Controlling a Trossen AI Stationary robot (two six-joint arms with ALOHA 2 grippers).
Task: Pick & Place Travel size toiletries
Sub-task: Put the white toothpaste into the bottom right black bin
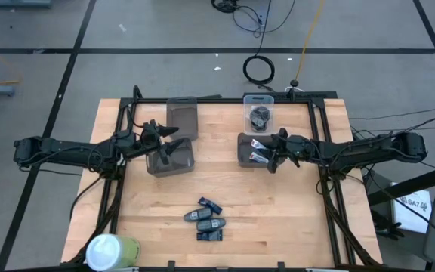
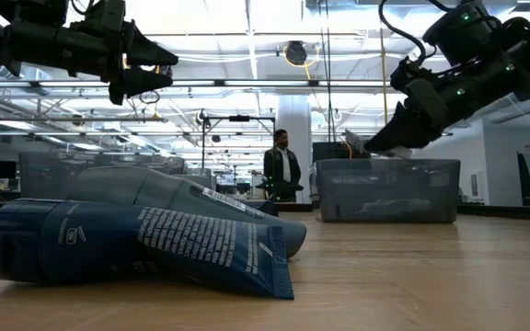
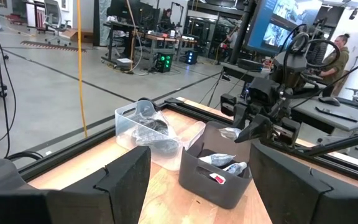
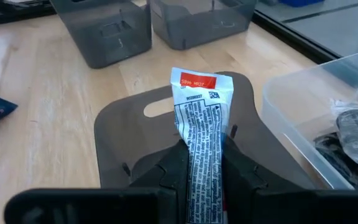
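My right gripper (image 1: 272, 151) is shut on a little white tube (image 4: 199, 118) with a red mark, above a grey bin (image 1: 243, 148) that holds more white tubes (image 3: 225, 163). Beside it, a clear bin (image 1: 260, 113) holds dark grey lumps. Several dark oblong pieces (image 1: 206, 220) with blue print lie on the near middle of the table; they fill the foreground of the low view (image 2: 136, 244). My left gripper (image 1: 174, 140) hangs open and empty over another grey bin (image 1: 171, 159) at the left. My right gripper pinches the white tube's lower half (image 4: 202, 163) between its two fingers (image 4: 176, 165). The fingers slant down from the table's right side and lie along the tube. Its flat red-marked end (image 4: 197, 81) sticks out ahead of the fingers. The tube is clear of the bin below.
A third grey bin (image 1: 182, 117) stands at the far left of the table. A big white-and-green cylinder (image 1: 112, 250) lies at the near left corner. Black frame rails (image 1: 319, 121) run along the table's edges. A person (image 2: 282, 165) stands in the room beyond.
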